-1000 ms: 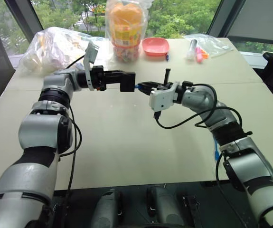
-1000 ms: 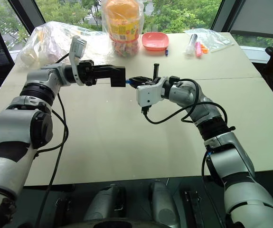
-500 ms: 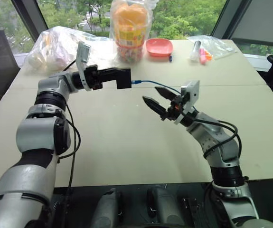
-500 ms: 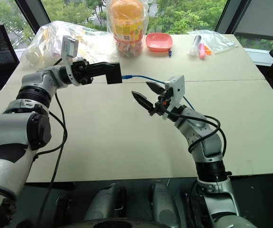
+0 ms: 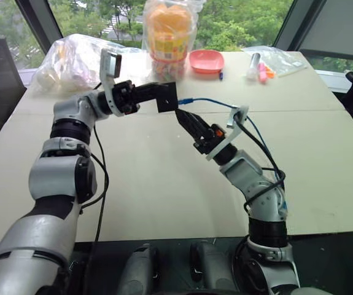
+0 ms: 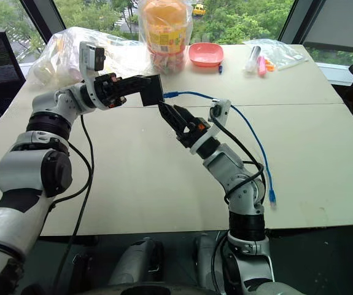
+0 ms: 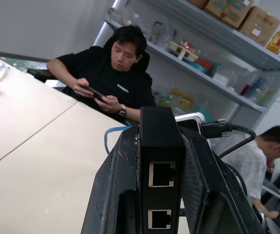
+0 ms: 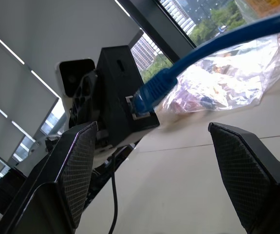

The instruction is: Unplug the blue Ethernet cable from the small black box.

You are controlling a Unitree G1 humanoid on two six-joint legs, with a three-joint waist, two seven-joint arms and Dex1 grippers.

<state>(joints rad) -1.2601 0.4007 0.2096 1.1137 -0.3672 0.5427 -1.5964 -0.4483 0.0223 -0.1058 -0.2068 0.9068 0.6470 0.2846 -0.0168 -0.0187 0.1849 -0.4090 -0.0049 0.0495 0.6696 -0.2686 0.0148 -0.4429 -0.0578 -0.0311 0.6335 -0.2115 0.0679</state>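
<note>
The left gripper was clamped on the small black box, holding it above the table with 2 empty ports facing the left wrist view. The blue Ethernet cable was plugged into the far edge of the box, its plug seated there and its length running away toward the robot's right and down onto the table. The right gripper stood with its fingers apart and empty, just below the box, tips aimed up toward the plug. The plug's long axis lay roughly level, pointing away from the box, and it seemed to sit slightly above and beyond the open fingertips. The right arm was the nearer free one.
</note>
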